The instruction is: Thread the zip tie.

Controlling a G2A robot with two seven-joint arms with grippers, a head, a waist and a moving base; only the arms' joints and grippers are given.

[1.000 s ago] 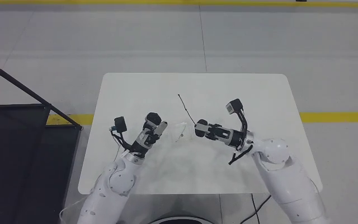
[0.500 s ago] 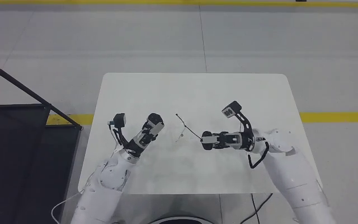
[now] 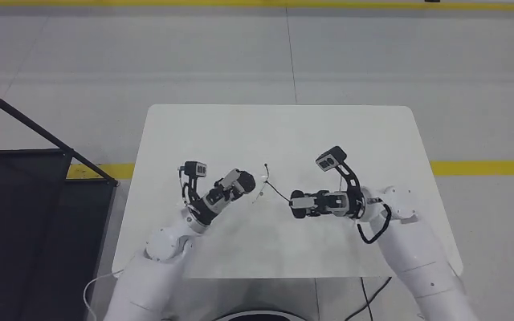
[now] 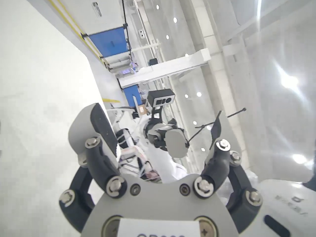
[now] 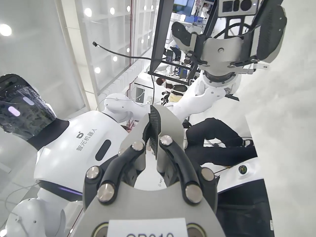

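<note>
White tabletop (image 3: 201, 136) spreads under both arms, with grey floor and a yellow line (image 3: 474, 167) beyond it. We see the right gripper (image 3: 294, 201) just right of the table's middle, its fingers pressed together on the tail end of a black zip tie (image 3: 275, 184). From its own wrist camera, the right gripper (image 5: 153, 114) has its two pads squeezed flat against each other. The zip tie (image 5: 123, 55) rises out of the pinch, then bends over in a long curve to its small square head, which hangs free in the air. From above, the strap slants away from those fingers, up and toward the left arm, and its head sits close to the tip of the left gripper (image 3: 243, 183). That left gripper (image 4: 159, 114) stands with its fingers spread wide and nothing between them. In its wrist camera the zip tie (image 4: 235, 113) passes by the tip of one finger, and we cannot tell whether it touches. The right gripper (image 4: 182, 141) shows farther off between the spread fingers, facing the camera. In the right wrist camera the left gripper (image 5: 226, 34) faces back, its dark pads well apart. A black frame (image 3: 36, 128) stands off the table's left edge.
</note>
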